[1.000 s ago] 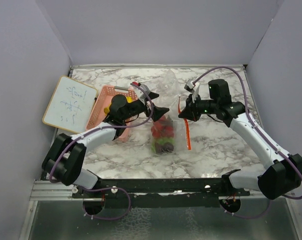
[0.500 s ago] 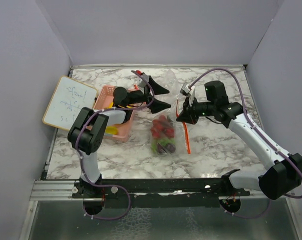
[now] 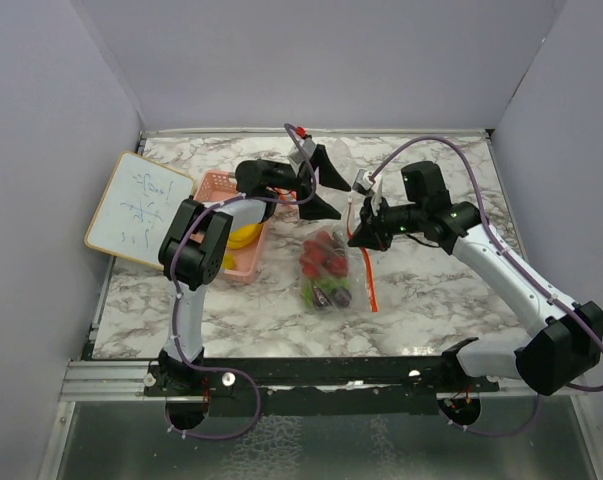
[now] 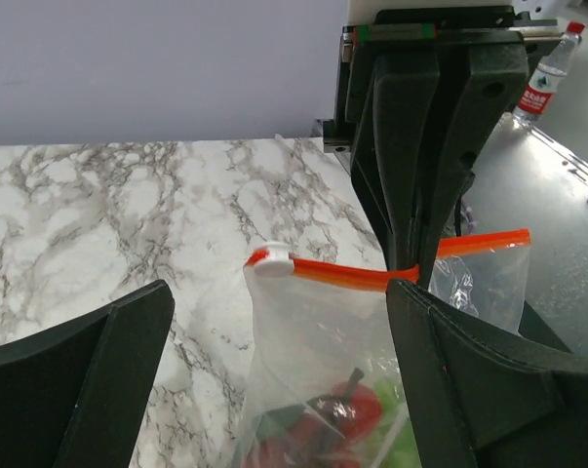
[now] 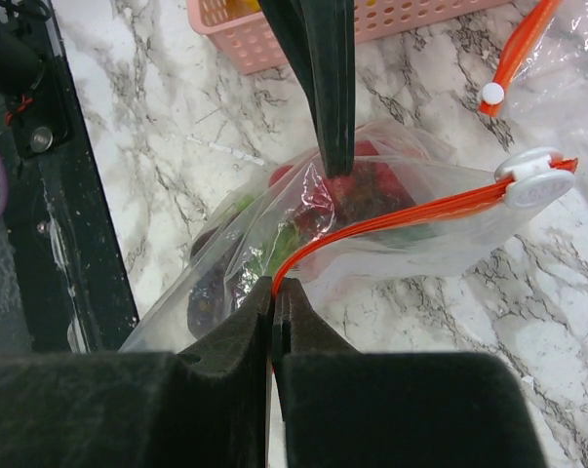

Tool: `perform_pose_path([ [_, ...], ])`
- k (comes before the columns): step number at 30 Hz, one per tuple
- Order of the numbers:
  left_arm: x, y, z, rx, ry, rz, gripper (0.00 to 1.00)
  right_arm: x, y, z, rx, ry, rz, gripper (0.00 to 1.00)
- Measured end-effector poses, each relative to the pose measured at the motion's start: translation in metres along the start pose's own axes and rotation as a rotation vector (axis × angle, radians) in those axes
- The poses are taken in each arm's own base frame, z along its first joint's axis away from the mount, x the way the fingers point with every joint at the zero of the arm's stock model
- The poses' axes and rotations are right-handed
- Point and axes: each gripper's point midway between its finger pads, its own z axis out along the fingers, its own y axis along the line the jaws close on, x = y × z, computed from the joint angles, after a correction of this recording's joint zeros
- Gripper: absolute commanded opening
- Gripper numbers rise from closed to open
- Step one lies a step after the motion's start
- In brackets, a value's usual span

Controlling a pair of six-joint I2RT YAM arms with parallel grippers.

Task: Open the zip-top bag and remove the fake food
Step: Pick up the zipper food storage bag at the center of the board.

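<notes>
Pink basket (image 3: 207,192) beside whiteboard (image 3: 136,208), marble table (image 3: 431,300)

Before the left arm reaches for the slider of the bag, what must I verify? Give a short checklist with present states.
1. Right gripper shut on the zip-top bag's orange zip: ok.
2. Left gripper open: ok.
3. White slider unobstructed, facing the left gripper: ok.
4. Zip already partly opened: cannot tell.
5. Fake food visible inside the bag: ok.
</notes>
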Motion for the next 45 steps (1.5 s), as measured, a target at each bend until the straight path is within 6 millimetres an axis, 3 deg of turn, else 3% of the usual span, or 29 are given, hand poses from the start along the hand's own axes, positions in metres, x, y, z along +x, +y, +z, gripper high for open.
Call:
perform_pose_path([
  [3, 0.004, -0.001, 0.015, 0.063, 0.037, 0.000, 0.91, -0.001, 0.001, 0.000, -0.005, 0.000, -0.006, 0.02],
  [8, 0.016, 0.001, 0.035, 0.138, 0.084, -0.026, 0.74, 0.000, 0.002, 0.000, -0.011, 0.003, -0.008, 0.02],
  [13, 0.028, 0.001, 0.039, 0.176, 0.129, -0.066, 0.41, 0.001, 0.003, 0.000, -0.014, 0.007, -0.006, 0.02],
  [17, 0.034, -0.003, 0.039, 0.187, 0.145, -0.087, 0.08, 0.000, 0.004, 0.000, -0.015, 0.007, -0.010, 0.02],
  [19, 0.039, -0.005, 0.039, 0.188, 0.151, -0.107, 0.00, 0.000, 0.004, 0.000, -0.015, 0.007, -0.010, 0.02],
  [27, 0.049, 0.001, 0.020, 0.132, 0.133, -0.173, 0.00, -0.001, 0.000, -0.003, 0.019, 0.006, -0.015, 0.02],
  [33, 0.015, 0.007, -0.013, 0.010, 0.051, -0.173, 0.00, -0.013, -0.013, -0.010, 0.115, -0.032, -0.043, 0.03],
  [39, -0.006, 0.000, -0.030, -0.079, -0.027, -0.170, 0.00, -0.030, -0.010, -0.025, 0.171, -0.101, -0.056, 0.34],
  [45, -0.001, 0.006, -0.053, -0.202, -0.125, -0.243, 0.00, -0.043, -0.011, -0.033, 0.214, -0.155, -0.039, 0.43],
])
